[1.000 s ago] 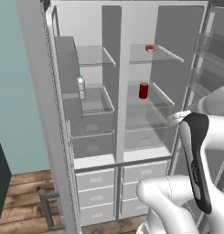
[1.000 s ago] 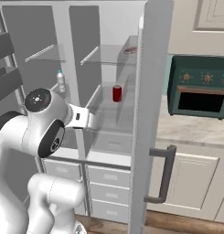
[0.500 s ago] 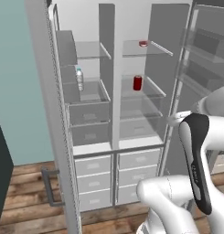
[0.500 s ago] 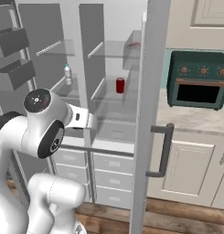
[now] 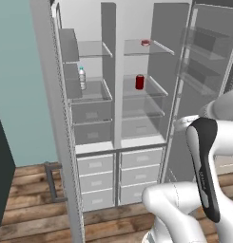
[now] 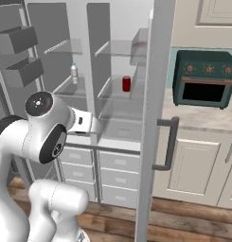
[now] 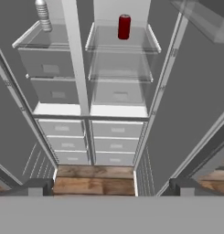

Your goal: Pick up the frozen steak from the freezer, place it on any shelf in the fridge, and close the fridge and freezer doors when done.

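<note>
The frozen steak lies on the top shelf, toward twelve o'clock, well above the empty, parted gripper.

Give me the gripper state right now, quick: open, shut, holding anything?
Gripper: open, holding nothing; fingertips spread wide, facing the open fridge.

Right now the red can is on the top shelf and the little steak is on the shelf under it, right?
No, it's swapped. In the left base view the frozen steak lies on the top shelf, and the red can stands on the shelf below.
</note>
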You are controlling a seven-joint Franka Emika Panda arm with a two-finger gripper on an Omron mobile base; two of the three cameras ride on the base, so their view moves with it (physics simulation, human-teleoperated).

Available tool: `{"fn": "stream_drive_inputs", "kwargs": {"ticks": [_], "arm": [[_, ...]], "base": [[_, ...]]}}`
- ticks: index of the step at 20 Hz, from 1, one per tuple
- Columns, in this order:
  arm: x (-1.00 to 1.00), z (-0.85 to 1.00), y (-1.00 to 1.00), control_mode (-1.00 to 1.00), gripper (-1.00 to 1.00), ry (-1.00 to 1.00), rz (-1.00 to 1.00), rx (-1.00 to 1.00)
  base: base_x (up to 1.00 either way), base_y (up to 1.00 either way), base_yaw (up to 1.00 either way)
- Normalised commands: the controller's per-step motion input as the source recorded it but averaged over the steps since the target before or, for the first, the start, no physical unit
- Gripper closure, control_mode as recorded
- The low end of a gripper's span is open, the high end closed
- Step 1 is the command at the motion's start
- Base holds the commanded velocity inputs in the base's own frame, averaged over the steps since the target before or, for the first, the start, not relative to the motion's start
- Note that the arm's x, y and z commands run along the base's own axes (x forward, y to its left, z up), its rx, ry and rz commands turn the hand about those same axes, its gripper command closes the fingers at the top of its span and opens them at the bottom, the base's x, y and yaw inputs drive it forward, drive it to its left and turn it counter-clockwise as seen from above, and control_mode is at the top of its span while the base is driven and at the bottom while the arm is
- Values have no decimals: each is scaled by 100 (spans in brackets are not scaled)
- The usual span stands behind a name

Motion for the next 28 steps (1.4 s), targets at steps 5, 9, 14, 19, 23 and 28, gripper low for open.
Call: {"fn": "stream_drive_inputs", "kwargs": {"ticks": [5,9,14,19,23,28], "arm": [[0,0,0,100,-100,0,0,0],[0,0,0,100,-100,0,0,0],[0,0,0,100,-100,0,0,0],[0,0,0,100,-100,0,0,0],[0,0,0,100,-100,0,0,0],[0,0,0,-100,-100,0,0,0]], "base": [[-40,6,0],[-27,16,0],[-17,21,0],[-11,14,0],[-1,0,0],[0,0,0]]}}
